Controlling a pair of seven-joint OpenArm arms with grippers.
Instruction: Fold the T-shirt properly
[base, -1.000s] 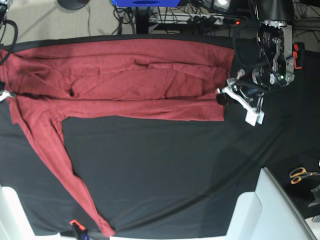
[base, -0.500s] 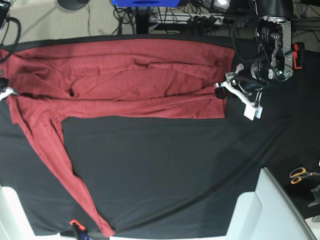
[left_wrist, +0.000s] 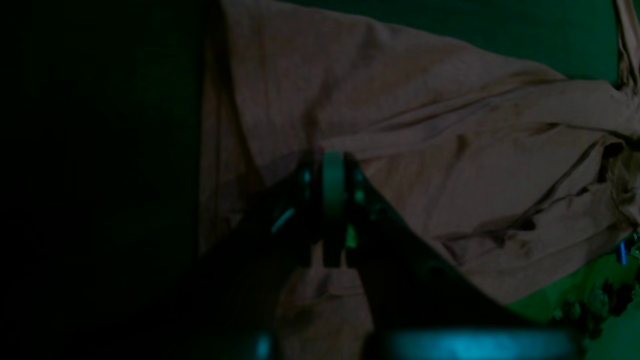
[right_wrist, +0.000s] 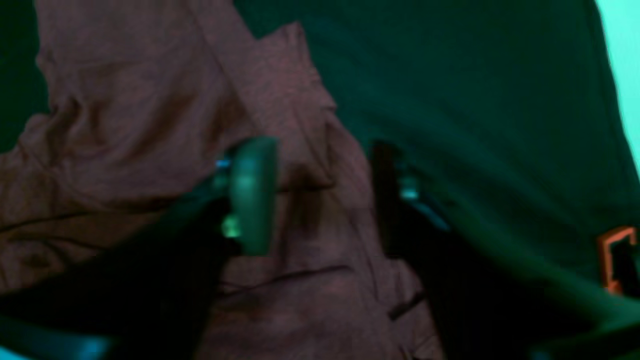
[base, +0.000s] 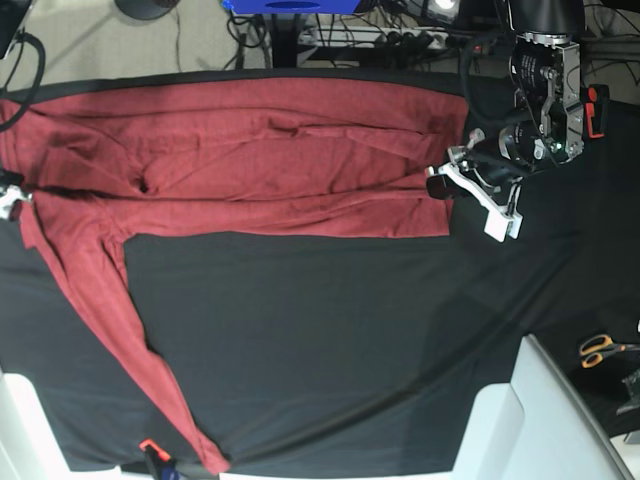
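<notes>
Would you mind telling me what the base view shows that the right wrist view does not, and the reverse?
Only the base view shows the whole T-shirt spread on the black tablecloth, one sleeve trailing to the near edge, the left gripper at the hem, and scissors. Only the right wrist view shows the right gripper open over the cloth. Both show red fabric on black cloth.

Black tablecloth (base: 330, 330), orange-handled scissors (base: 600, 349) at its right edge, floor cables (base: 400, 40)
</notes>
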